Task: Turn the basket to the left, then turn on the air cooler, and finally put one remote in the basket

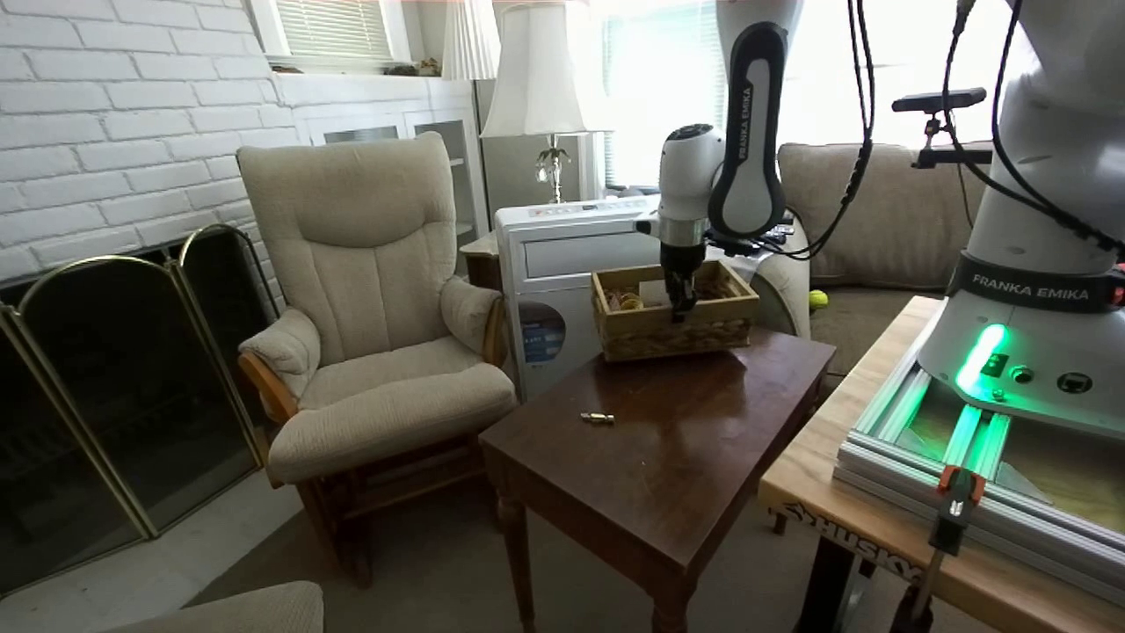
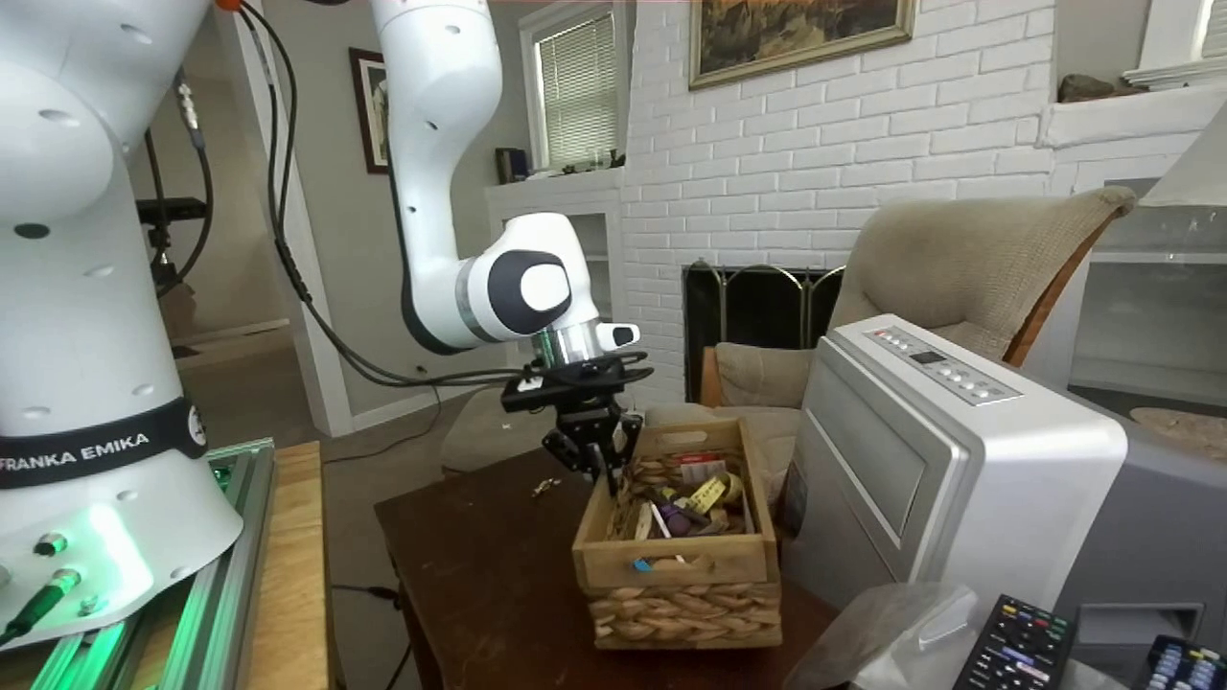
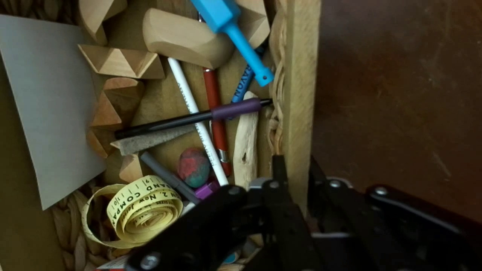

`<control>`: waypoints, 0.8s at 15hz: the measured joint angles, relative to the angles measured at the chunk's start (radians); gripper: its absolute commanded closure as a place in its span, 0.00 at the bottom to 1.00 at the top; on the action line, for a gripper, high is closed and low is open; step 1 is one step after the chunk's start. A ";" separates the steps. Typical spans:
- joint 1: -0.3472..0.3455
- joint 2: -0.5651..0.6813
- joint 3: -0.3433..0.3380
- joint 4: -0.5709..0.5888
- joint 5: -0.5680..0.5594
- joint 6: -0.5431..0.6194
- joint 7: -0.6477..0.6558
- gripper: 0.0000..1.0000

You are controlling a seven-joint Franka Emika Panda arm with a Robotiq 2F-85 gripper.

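Observation:
The light brown basket stands on the dark table in both exterior views, with several small objects inside. My gripper is at its long side wall, pointing down; it also shows in an exterior view. In the wrist view the fingers lie on both sides of the basket's wooden rim and appear closed on it. The white-grey air cooler stands beside the basket, its button panel on top; it also shows behind the table. Two dark remotes lie near the cooler.
A small gold-coloured piece lies on the dark table. A clear plastic bag lies between basket and remotes. A cream armchair stands beside the table. The robot's wooden bench is close by.

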 measured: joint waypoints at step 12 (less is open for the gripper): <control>-0.104 0.000 0.043 -0.069 -0.328 0.094 -0.368 0.96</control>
